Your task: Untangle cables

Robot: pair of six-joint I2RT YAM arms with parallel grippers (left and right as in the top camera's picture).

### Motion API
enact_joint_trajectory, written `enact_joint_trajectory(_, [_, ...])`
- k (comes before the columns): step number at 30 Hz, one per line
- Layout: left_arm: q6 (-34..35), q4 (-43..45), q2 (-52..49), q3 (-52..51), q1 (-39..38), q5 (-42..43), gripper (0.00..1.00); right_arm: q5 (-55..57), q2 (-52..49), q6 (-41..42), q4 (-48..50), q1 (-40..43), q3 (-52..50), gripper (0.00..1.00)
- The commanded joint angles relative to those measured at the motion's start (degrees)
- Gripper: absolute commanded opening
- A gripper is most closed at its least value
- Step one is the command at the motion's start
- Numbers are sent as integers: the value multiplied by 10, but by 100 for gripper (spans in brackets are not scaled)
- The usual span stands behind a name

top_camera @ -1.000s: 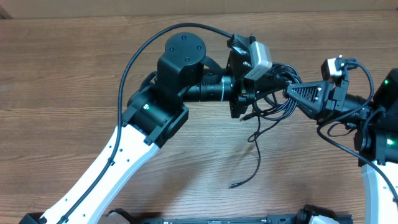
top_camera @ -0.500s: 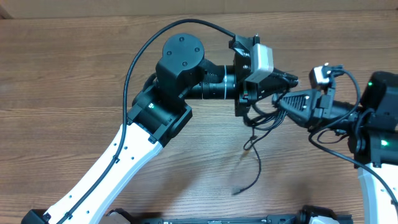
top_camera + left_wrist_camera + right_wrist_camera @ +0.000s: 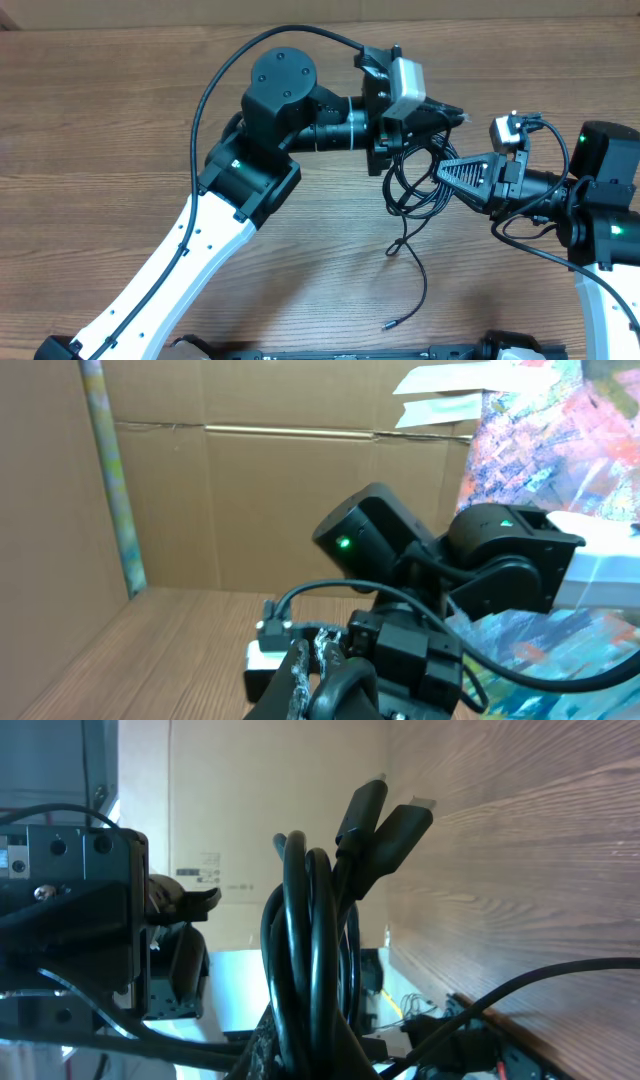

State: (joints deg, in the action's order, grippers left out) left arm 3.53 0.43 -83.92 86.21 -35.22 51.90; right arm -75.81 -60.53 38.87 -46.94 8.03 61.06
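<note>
1. Black cables (image 3: 412, 185): thin looped cords bunched between both grippers; one strand trails toward 6 o'clock and ends in a small plug (image 3: 388, 325).
2. Right gripper (image 3: 442, 172): clamped on the bundle from 3 o'clock.
3. Left gripper (image 3: 455, 112): closed at 12 o'clock; its hold on the cords is unclear.
4. Table (image 3: 100, 120): bare wood at 6 o'clock, far edge near at 12 o'clock.

Wooden table (image 3: 100, 120): brown, grain running crosswise. Cardboard wall (image 3: 250, 500) stands along the table's far edge, a horizontal seam near its top. Shiny mottled pole (image 3: 112, 480) upright at the table's far right corner. Multicoloured painted sheet (image 3: 540, 450) beyond the table's right.
</note>
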Motion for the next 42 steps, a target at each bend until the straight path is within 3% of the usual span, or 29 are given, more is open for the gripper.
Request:
enact_joint_trajectory(1, [18,28,35,24,26,-15,4,104,-4,-34,-16,-6,-10,4])
enact_joint_trajectory(21, [-4,43,41,24,97,4,4,216,-4,-231,-75,-6,-10,4])
enact_joint_trajectory(26, [-47,42,41,24,125,117,4,269,-4,-231,-82,-6,-10,4])
enact_joint_trajectory(33, [-48,39,41,24,169,271,4,274,-4,-231,-81,-6,-10,4])
enact_joint_trajectory(36, [-47,2,41,24,176,321,4,285,-4,-231,-83,-6,-10,4])
enact_joint_trajectory(42, [-49,-183,41,23,175,335,4,284,-4,-231,-81,-6,-10,4])
